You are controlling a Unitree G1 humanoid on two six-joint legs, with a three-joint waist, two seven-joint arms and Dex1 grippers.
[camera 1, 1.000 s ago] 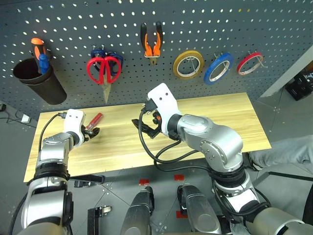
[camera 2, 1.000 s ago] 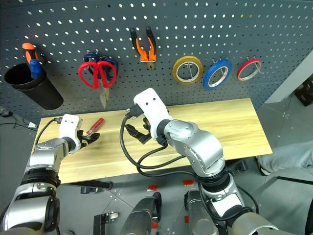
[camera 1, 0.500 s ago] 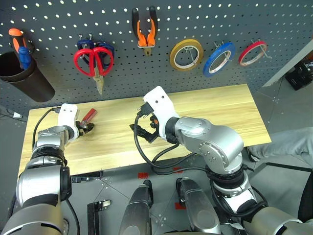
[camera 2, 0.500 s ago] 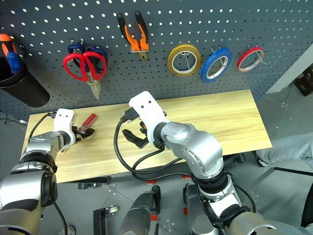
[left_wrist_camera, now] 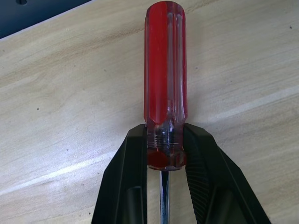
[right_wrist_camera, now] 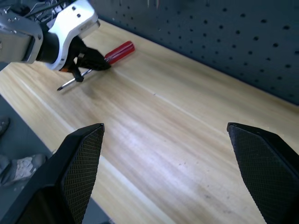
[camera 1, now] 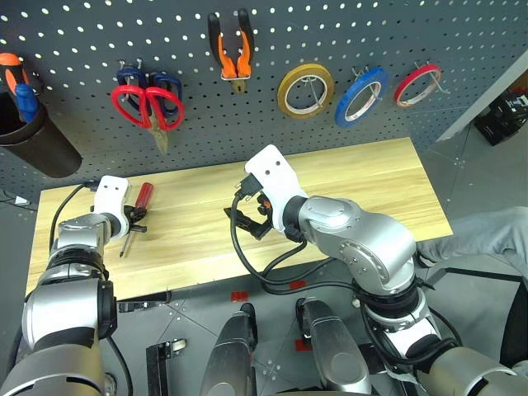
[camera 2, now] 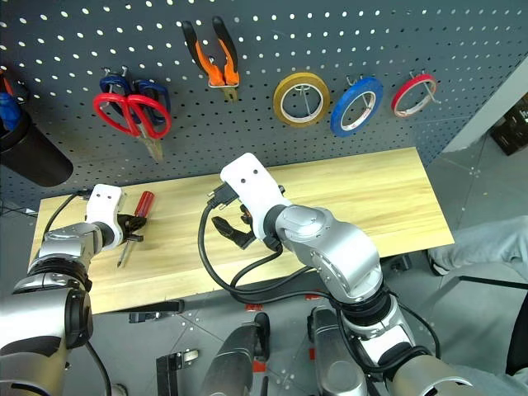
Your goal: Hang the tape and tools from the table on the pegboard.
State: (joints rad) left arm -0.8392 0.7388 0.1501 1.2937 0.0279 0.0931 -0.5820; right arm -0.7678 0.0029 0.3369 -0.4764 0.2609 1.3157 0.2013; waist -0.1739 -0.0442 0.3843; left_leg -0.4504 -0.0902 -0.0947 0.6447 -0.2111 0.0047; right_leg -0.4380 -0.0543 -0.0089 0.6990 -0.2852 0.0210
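- Behind the worktop (camera 1: 355,181), the pegboard (camera 1: 346,33) already carries tape (camera 1: 360,85), scissors (camera 1: 148,106) and pliers (camera 1: 229,49).
- My left claw (left_wrist_camera: 164,156) is clamped on the screwdriver (left_wrist_camera: 164,88) at the handle's base, ready for lifting.
- My right claw (right_wrist_camera: 163,172) hangs apart, spare.

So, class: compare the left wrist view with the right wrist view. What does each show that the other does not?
Left wrist alone: the ribbed base of the red-handled slim screwdriver, pinched between the left tool's black fingers.

Right wrist alone: the open right tool's wide-set fingers, the dark grey perforated pegboard, and the left arm's white wrist housing.

Both: the screwdriver lying on the light wooden table, gripped by the left tool.
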